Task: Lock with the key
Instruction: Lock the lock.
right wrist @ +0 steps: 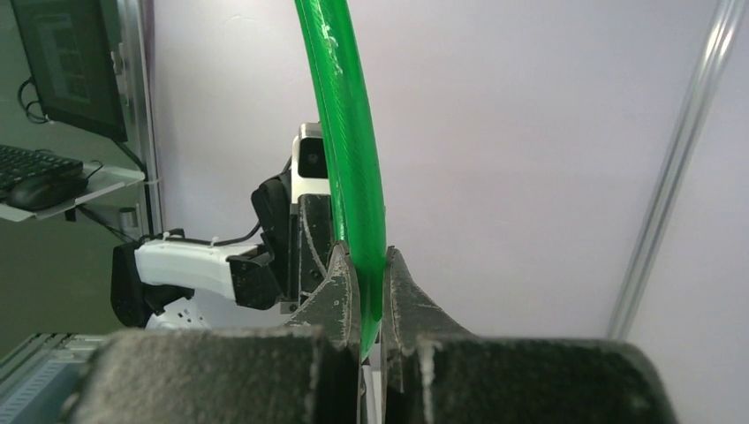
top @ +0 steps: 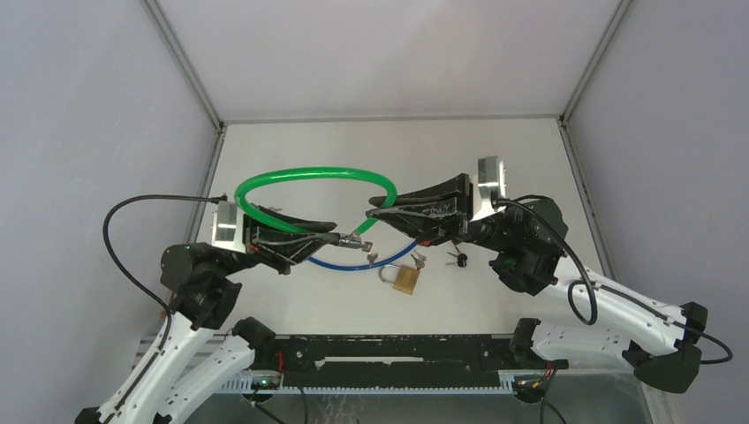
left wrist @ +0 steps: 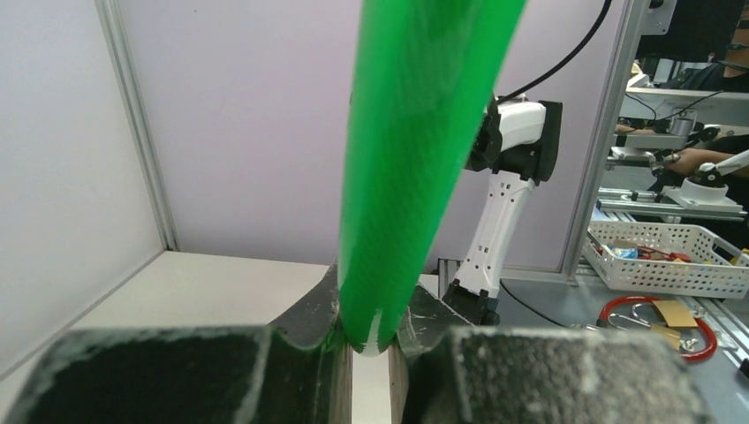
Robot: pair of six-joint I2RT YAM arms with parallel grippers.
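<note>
White table (top: pixel 291 305) and pale grey walls framed in aluminium make up the top view. At centre frame we see a green cable lock (top: pixel 309 174) arching up in a loop between the arms. The left gripper (top: pixel 346 238) holds it just short of its metal tip (top: pixel 355 240), and the right gripper (top: pixel 375 212) pinches the cable's other stretch, just to the upper right of that tip. We judge that the two holds bring the ends together for joining. The keys (top: pixel 457 258) lie untouched on the table at centre right, just beside a brass padlock (top: pixel 406 281). A blue cable (top: pixel 353 268) curves on the surface below the grippers. With both grippers occupied, we think one must let go before a key can be picked up.

From the left wrist, the green cable lock (left wrist: pixel 406 177) rises steeply from the bottom centre of the frame. The left gripper (left wrist: pixel 371 344) is clamped narrowly on it, its fingers (left wrist: pixel 309 322) pressing both sides.

From the right wrist, the green cable lock (right wrist: pixel 349 132) runs up from bottom centre to the top edge. The right gripper (right wrist: pixel 371 305) is nearly closed, and its fingers (right wrist: pixel 340 291) squeeze the thin cable. No key shows in either wrist view.
</note>
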